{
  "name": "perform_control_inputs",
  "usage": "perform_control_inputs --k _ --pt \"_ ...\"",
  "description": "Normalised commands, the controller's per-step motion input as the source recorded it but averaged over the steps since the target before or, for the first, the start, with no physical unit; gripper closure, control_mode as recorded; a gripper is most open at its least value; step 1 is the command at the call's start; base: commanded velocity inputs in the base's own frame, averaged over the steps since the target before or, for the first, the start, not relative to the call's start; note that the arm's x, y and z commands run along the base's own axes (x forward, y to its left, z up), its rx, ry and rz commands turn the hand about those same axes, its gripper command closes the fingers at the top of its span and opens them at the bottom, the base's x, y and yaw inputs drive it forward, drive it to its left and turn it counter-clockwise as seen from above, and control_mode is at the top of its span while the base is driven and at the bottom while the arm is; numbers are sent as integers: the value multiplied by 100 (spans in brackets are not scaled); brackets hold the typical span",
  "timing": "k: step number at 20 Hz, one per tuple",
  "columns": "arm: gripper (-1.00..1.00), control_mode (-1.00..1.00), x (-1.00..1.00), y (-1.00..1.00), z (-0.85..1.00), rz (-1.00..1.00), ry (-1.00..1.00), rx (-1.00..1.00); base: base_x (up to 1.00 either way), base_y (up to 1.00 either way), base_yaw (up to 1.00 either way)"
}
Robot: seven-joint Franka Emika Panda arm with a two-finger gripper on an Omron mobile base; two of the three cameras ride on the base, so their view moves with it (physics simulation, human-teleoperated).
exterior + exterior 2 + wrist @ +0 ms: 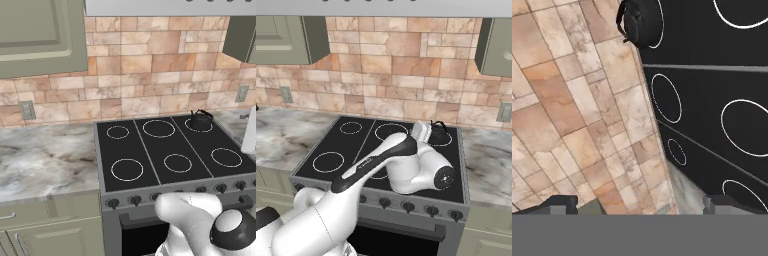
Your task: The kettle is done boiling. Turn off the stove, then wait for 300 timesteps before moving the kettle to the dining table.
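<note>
Kitchen wall with tan stone tiles, a stove set in a marble tabletop, arm reaching over the burners.

Nearest are the dark knobs (408, 206) along the stove (150, 150) front, above the black oven door. The white arm (401, 165) stretches across the black glass top with its white ring burners. In the hand view the jaws (643, 204) stand wide apart with nothing between the fingertips (564, 202). Farther back, the kettle (200, 119) sits on the rear right burner, just before the tiled backsplash (150, 75); sage cabinets (40, 35) hang above.
</note>
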Motion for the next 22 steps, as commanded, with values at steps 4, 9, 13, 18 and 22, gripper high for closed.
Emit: perform_control_inputs --k 4,9,13,18,22 --pt "-100 -100 10 -20 0 16 -22 -17 0 0 0" --pt "-100 -100 16 -20 1 17 -18 -16 0 0 0" --pt "-100 -100 20 -14 2 16 -13 -16 0 0 0" --pt "-100 -100 23 -15 0 16 -8 -14 0 0 0" --pt "-100 -100 23 -14 0 15 -3 -13 0 0 0"
